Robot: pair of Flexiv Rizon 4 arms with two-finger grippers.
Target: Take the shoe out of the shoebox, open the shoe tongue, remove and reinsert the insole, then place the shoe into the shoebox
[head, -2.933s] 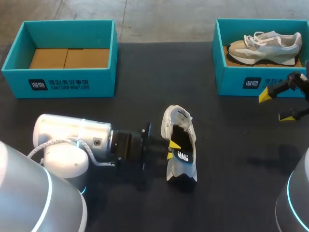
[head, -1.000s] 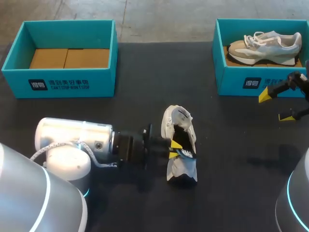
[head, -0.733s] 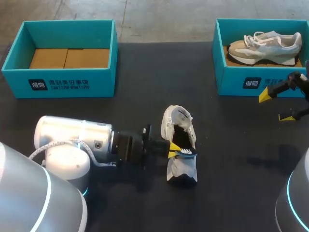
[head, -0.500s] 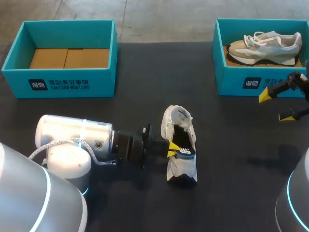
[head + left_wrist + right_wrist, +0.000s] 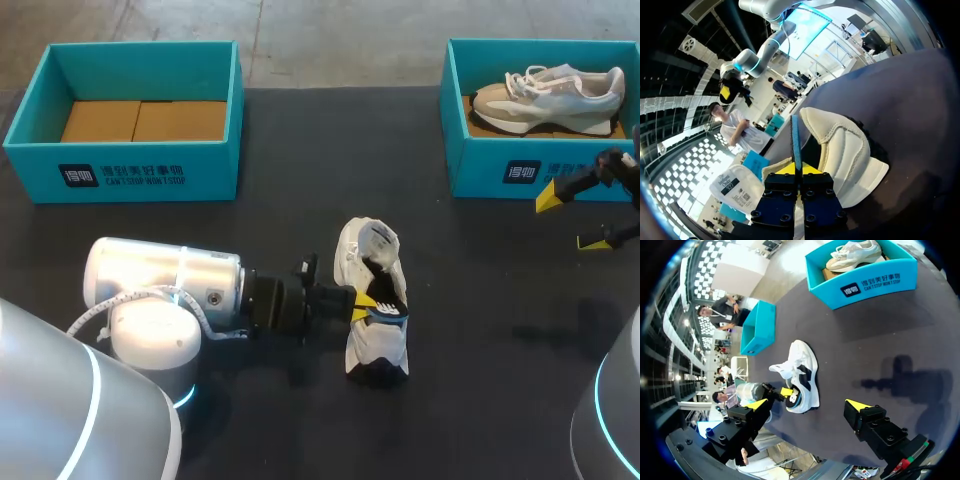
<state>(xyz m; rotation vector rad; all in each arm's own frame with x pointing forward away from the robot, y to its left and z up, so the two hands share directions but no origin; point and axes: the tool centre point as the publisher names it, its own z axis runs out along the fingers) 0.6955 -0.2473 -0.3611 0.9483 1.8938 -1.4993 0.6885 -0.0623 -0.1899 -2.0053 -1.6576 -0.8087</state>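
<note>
The white shoe lies on the black desk, about midway between the two boxes, its opening turned up. The dark, blue-edged insole sticks out of it, pinched flat between the fingers of the left hand. The right hand hangs with its fingers spread wide just before the right shoebox, which holds a second shoe. The left shoebox stands well apart.

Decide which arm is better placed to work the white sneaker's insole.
Left: the left gripper is shut on the thin blue-edged insole at the white sneaker; the right gripper hangs open beside the right-hand teal shoebox.
</note>
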